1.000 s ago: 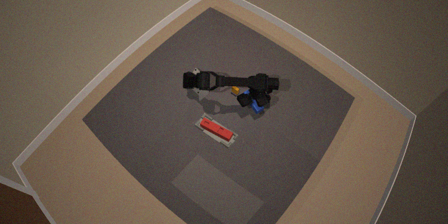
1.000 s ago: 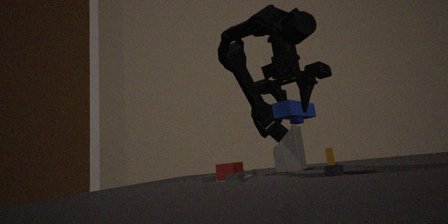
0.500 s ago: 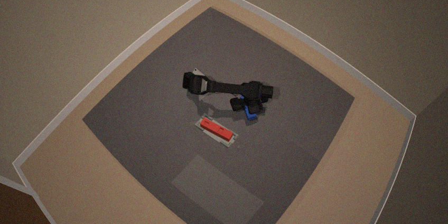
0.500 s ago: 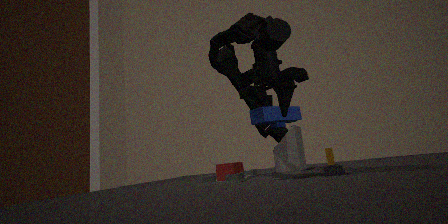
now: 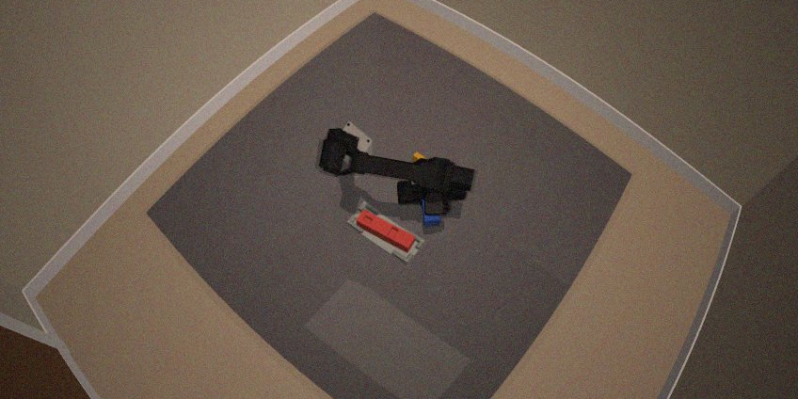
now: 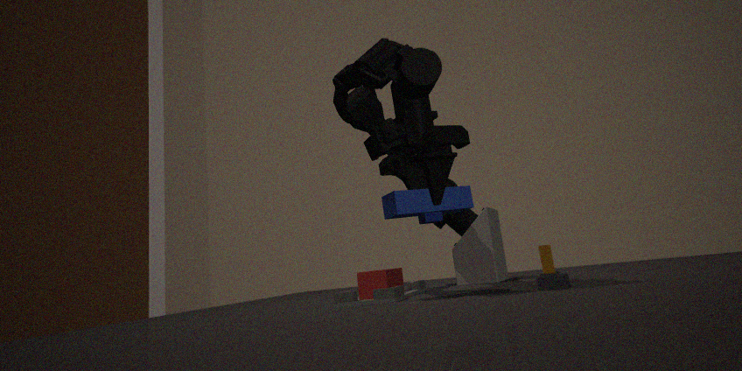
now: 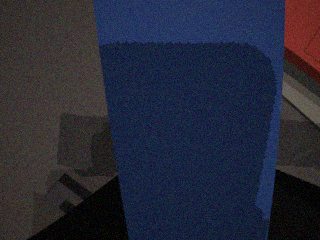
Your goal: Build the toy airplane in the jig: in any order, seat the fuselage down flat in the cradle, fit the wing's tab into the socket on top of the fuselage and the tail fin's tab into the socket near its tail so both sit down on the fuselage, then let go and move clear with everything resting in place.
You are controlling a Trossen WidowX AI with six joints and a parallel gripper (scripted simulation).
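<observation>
The red fuselage (image 5: 377, 226) (image 6: 370, 284) (image 7: 306, 20) lies in the grey jig (image 5: 404, 256) (image 6: 389, 293) (image 7: 300, 97), looking level, with its two sockets facing up and empty. My gripper (image 5: 424, 208) (image 6: 437, 206) (image 7: 190, 176) is shut on the blue wing (image 5: 431, 220) (image 6: 409, 204) (image 7: 190, 125). It holds the wing well above the floor, tab downward, to the right of the jig in the top view. The arm hides much of the wing there. The orange-yellow tail fin (image 5: 418, 157) (image 6: 546, 259) stands upright, partly hidden by the arm in the top view.
The fin stands in a low dark holder (image 6: 553, 282). The arm's pale base bracket (image 5: 360, 137) (image 6: 476, 262) stands between the fin and the jig in the exterior view. A lighter rectangle (image 5: 386, 339) lies in front of the jig. Two short dark bars (image 7: 75, 186) show at lower left in the wrist view.
</observation>
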